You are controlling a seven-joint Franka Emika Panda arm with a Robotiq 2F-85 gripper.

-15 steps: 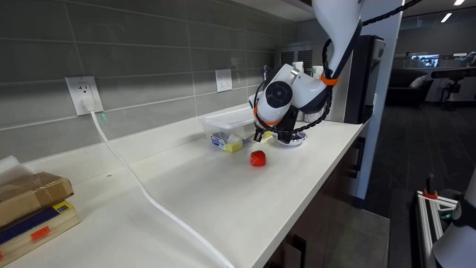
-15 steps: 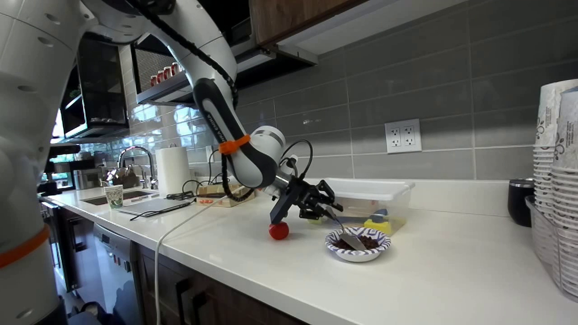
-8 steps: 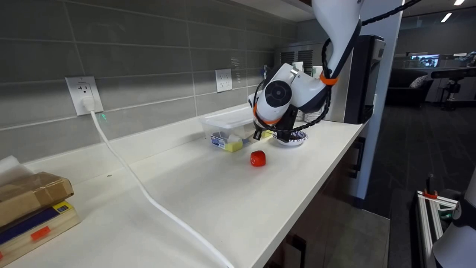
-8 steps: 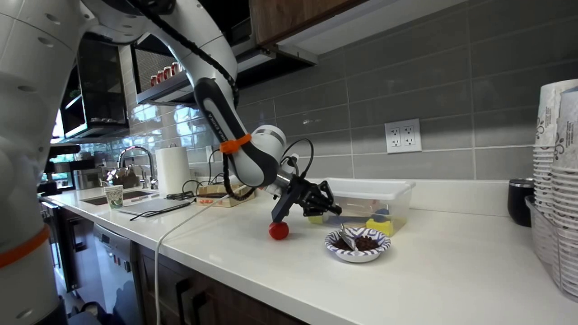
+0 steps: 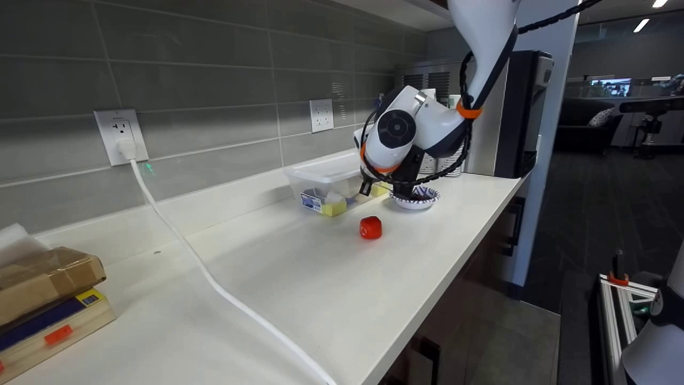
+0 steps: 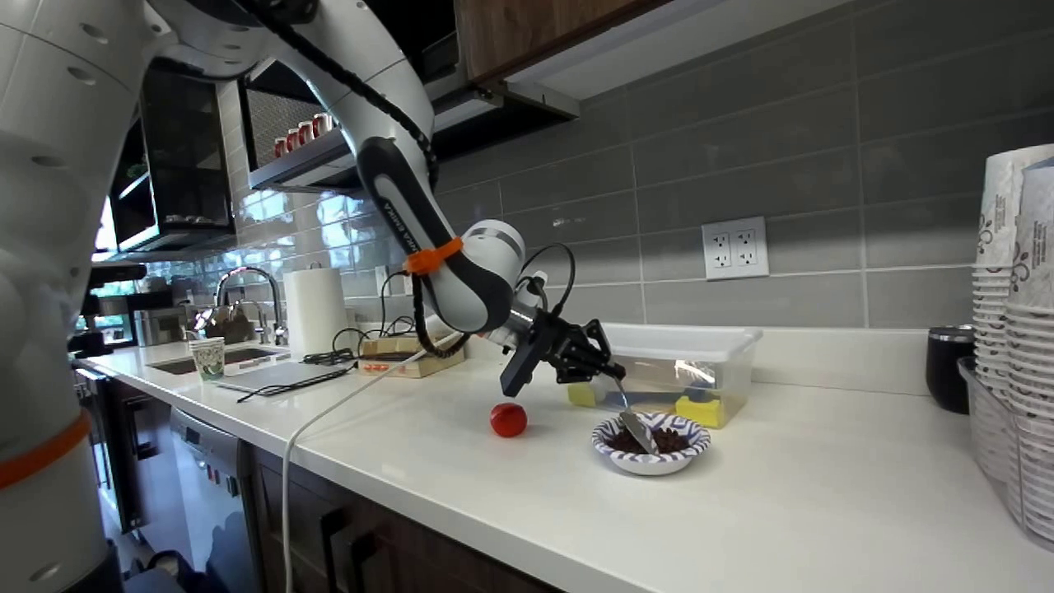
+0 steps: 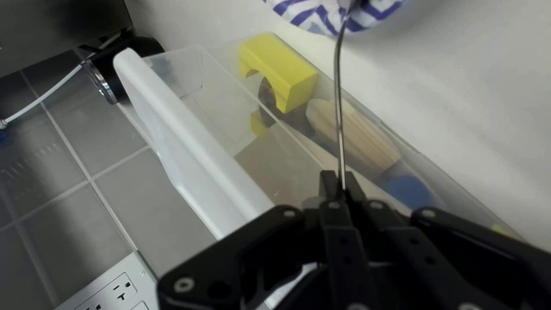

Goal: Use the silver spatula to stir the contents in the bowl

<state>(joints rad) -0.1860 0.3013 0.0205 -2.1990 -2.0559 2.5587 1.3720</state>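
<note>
Silver spatula (image 6: 635,426) is held by its thin handle in the gripper (image 7: 342,184), whose jaws are closed on it; the blade is set at a slant among the dark pieces (image 6: 673,442) in the bowl (image 6: 650,467).

The bowl, patterned in blue and white, is stood on the white counter (image 6: 790,502). Between it and the front edge a strip of room is left, and a broader stretch is given on the side toward the paper cups (image 6: 1029,362). Behind the bowl, room is narrowed by the clear plastic container (image 6: 720,350), which is set just apart from the bowl, and beyond that it is bounded by the gray tiled wall (image 6: 757,140).

One bowl, one spatula and one red object (image 6: 508,420) are counted, the last being placed below the robot arm (image 6: 408,198), apart from the bowl. Inside the container, two yellow pieces (image 6: 698,409) are made out in an exterior view. Farther along, one black tumbler (image 6: 949,371) and two stacks of cups are seen; two outlet plates (image 5: 321,115) are mounted on the wall. On a distant shelf (image 6: 309,165), four red cans (image 6: 306,132) are lined up.

"EMIKA" can be read on the arm. On the container a blue-and-white label (image 5: 311,203) is shown, its print too small to be read.
</note>
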